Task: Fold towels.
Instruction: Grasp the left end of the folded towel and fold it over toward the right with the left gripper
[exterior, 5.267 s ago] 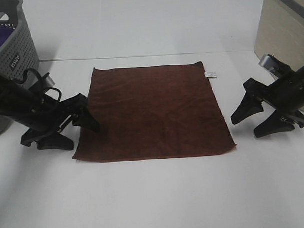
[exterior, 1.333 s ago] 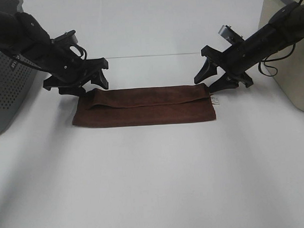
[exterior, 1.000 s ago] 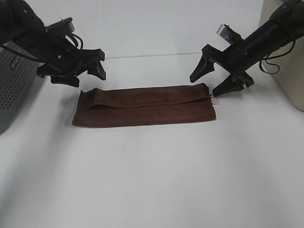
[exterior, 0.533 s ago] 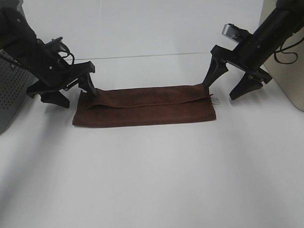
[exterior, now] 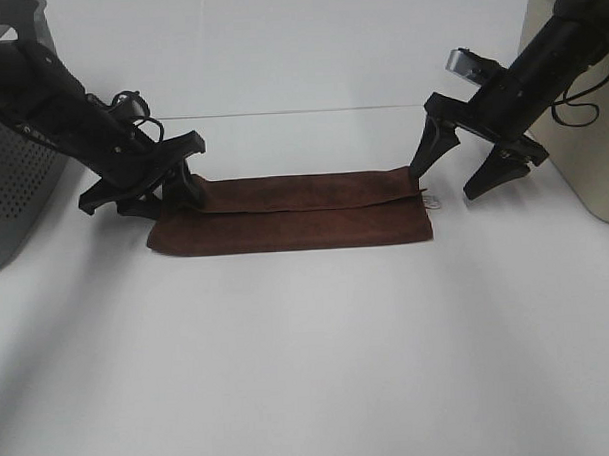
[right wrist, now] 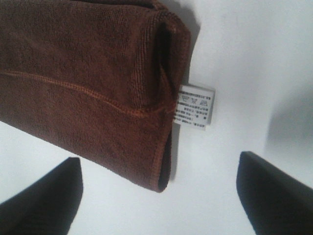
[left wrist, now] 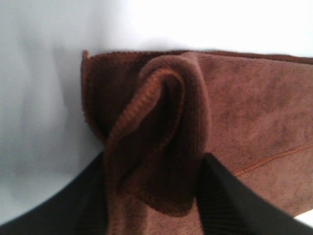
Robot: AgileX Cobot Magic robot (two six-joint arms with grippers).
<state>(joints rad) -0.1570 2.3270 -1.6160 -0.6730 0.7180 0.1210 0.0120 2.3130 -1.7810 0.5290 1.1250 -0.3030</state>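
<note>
The dark reddish-brown towel (exterior: 294,213) lies folded into a long strip across the middle of the white table. My left gripper (exterior: 168,198) is at its left end. In the left wrist view its fingers (left wrist: 73,205) squeeze a bunched loop of the towel (left wrist: 161,137), so it is shut on the cloth. My right gripper (exterior: 443,183) is open, its two fingers straddling the towel's right end. The right wrist view shows that end (right wrist: 73,73), its white tag (right wrist: 195,104) and the gripper (right wrist: 159,196) wide open around it. The tag also shows in the exterior view (exterior: 431,200).
A grey perforated basket (exterior: 7,168) stands at the left edge behind my left arm. A beige box (exterior: 582,148) stands at the right edge behind my right arm. White table (exterior: 309,358) stretches in front of the towel.
The towel went from a flat square to a folded strip. In the last half second my left gripper moved onto the towel's left end and closed on it. The right gripper barely moved.
</note>
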